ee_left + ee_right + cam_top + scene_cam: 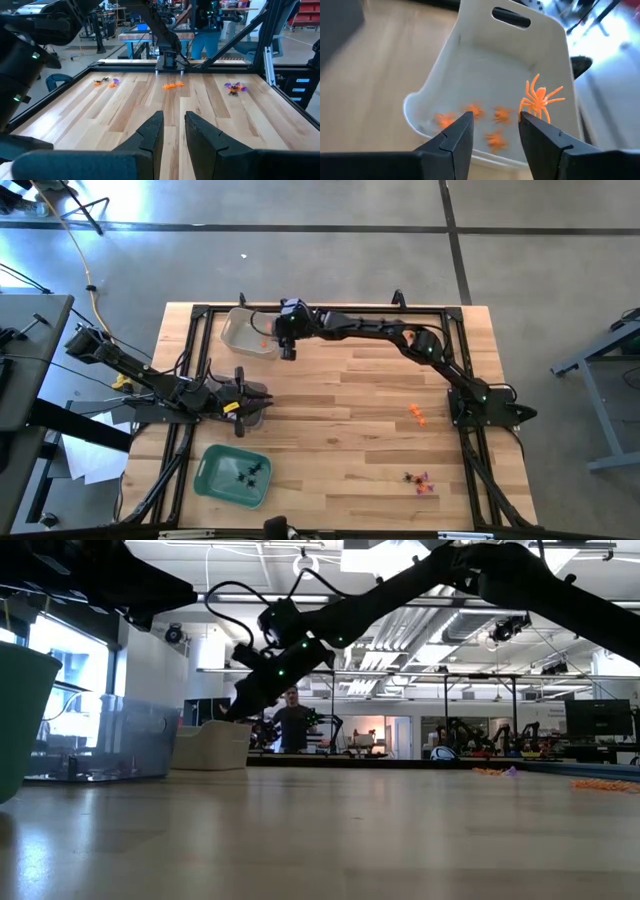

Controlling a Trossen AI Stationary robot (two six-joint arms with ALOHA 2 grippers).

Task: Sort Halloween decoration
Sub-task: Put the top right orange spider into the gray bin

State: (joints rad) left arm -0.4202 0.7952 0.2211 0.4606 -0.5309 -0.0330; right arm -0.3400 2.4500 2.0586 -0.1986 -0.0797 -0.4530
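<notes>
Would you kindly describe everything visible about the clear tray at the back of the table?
The clear tray is a pale, translucent plastic bin with rounded corners and a slot handle cut in one wall. It sits upright on the wooden table near its far left corner. Several small orange trinkets lie inside, and an orange spider shows by the right gripper, which is open above the tray.

Pale wooden desk (340, 440) carries a clear tray (248, 332), a green tray (232, 476), orange trinkets (416, 415) and a mixed purple-orange cluster (420, 482).

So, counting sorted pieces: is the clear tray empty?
Not empty: the clear tray holds several orange trinkets, seen past the open right gripper.
</notes>
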